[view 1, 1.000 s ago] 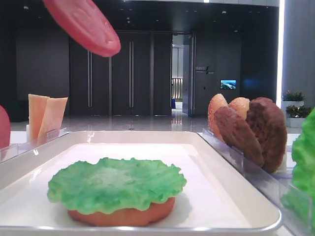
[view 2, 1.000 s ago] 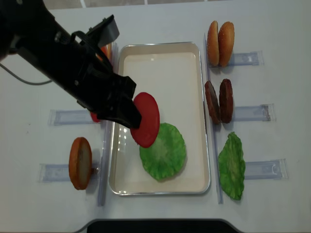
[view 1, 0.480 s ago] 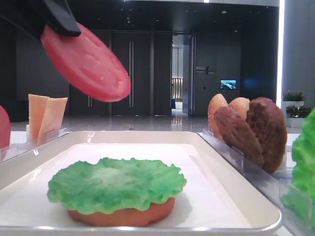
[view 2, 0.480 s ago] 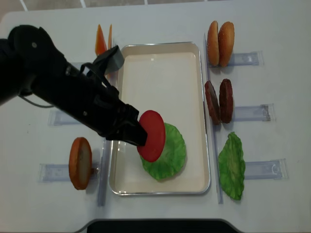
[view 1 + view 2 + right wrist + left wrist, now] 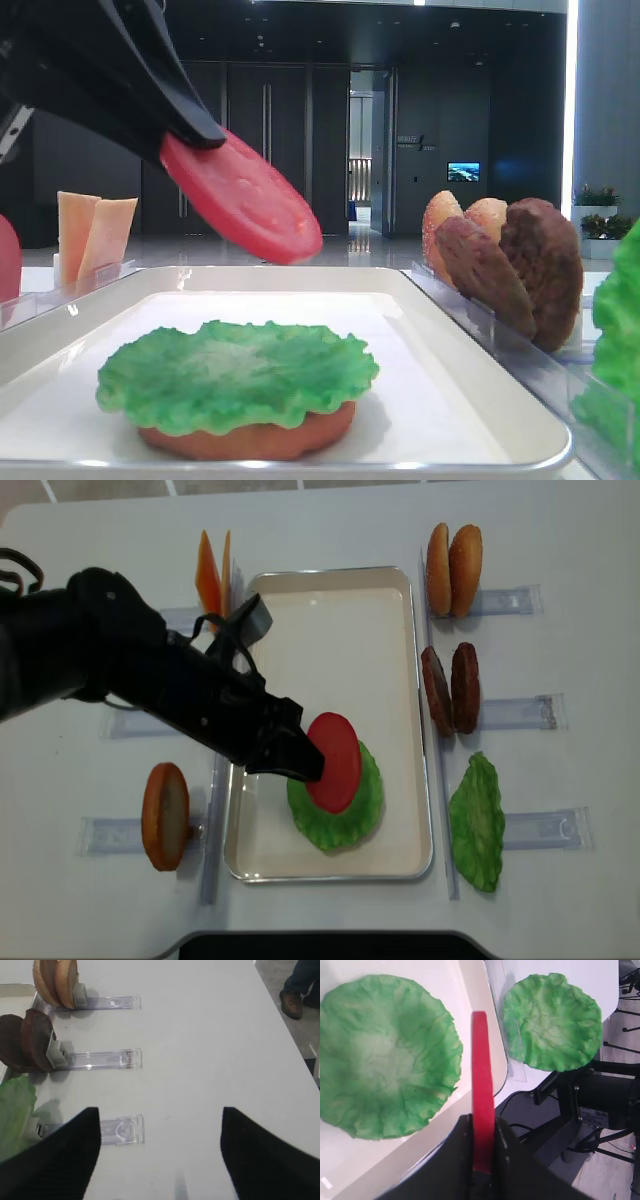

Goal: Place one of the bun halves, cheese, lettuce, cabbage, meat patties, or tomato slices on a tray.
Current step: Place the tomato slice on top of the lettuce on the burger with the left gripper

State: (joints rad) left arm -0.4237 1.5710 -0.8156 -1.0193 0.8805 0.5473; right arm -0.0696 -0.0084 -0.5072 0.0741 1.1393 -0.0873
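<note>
Gripping a tomato slice (image 5: 335,763) by its rim, the left tool (image 5: 300,764) is clenched on the red disc, which hangs tilted in the air over the tray (image 5: 330,600). In the left wrist view the slice (image 5: 482,1110) shows edge-on, pinched between the two dark fingers (image 5: 462,1150). Directly beneath the tool lies a lettuce leaf (image 5: 345,810), ruffled and bright green, resting on a bun half (image 5: 250,438) on the near part of the tray; the low exterior view shows a clear gap between slice and leaf.

Outward from the tool, on its arm's side beyond the tray rim, a single bun half (image 5: 165,815) stands on edge in a clear holder (image 5: 110,835) on the white bench (image 5: 560,540). Farther back on that same side, two cheese slices (image 5: 212,562) stand upright just beside the tray's far corner.

Across the tray from the tool, a second lettuce leaf (image 5: 478,823) leans in its holder nearest the front. Behind it two meat patties (image 5: 450,688) stand side by side, touching, and behind those a pair of bun halves (image 5: 453,568).

Well apart from all this, the right tool (image 5: 157,1160) hovers over bare bench beside the holders, its two dark fingers (image 5: 65,1160) spread wide with nothing between them.
</note>
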